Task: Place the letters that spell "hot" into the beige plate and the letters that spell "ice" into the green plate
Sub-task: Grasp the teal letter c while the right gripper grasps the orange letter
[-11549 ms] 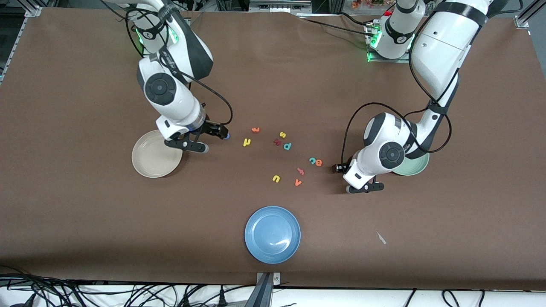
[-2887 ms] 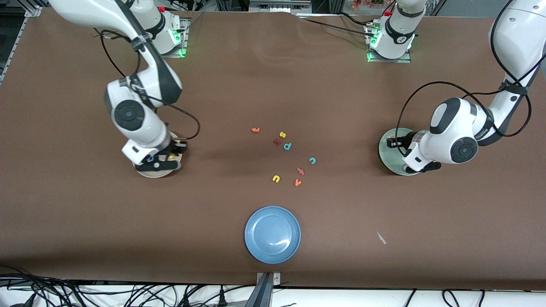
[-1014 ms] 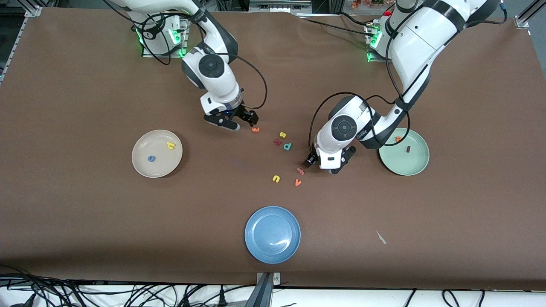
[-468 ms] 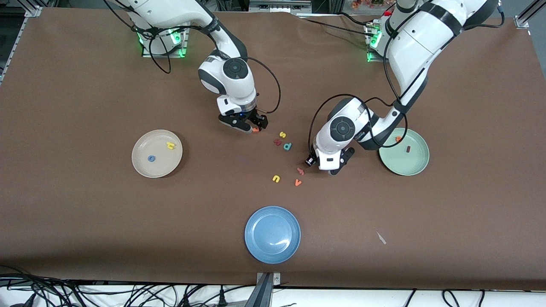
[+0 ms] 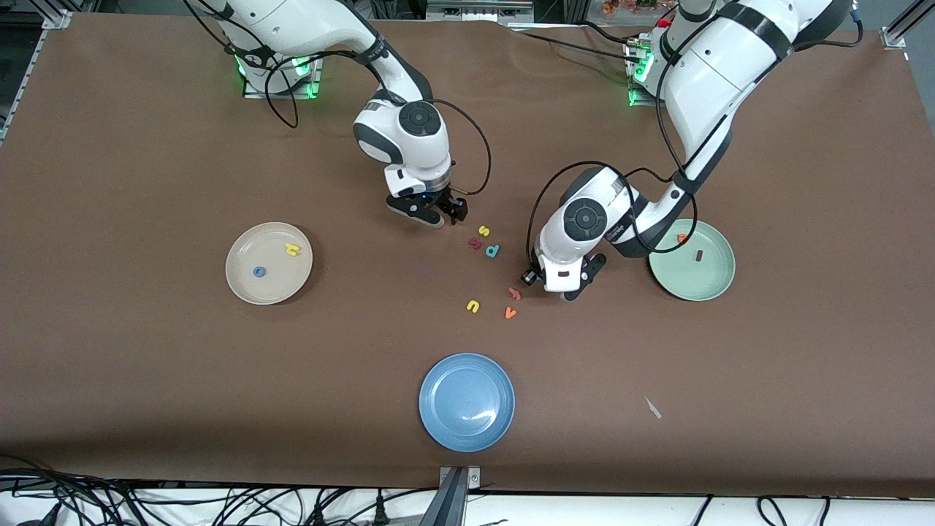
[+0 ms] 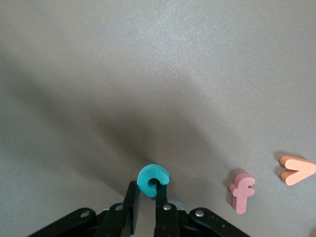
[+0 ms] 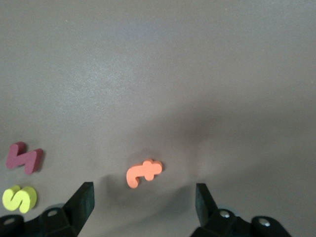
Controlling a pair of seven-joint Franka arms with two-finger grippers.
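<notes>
In the left wrist view my left gripper is shut on the teal c, low on the table beside a pink f. In the front view the left gripper covers the c. My right gripper stands open over the orange t, which lies between its fingers; the right gripper hides the t in the front view. The beige plate holds the yellow h and blue o. The green plate holds the orange e and dark red i.
Loose letters lie mid-table: a yellow s, a dark red letter, a teal p, a pink f, a yellow u and an orange v. A blue plate sits nearer the front camera.
My left gripper's fingers have shut on the teal c. My right gripper has moved toward the loose letters and now stands over the orange t, hiding it in the front view.
</notes>
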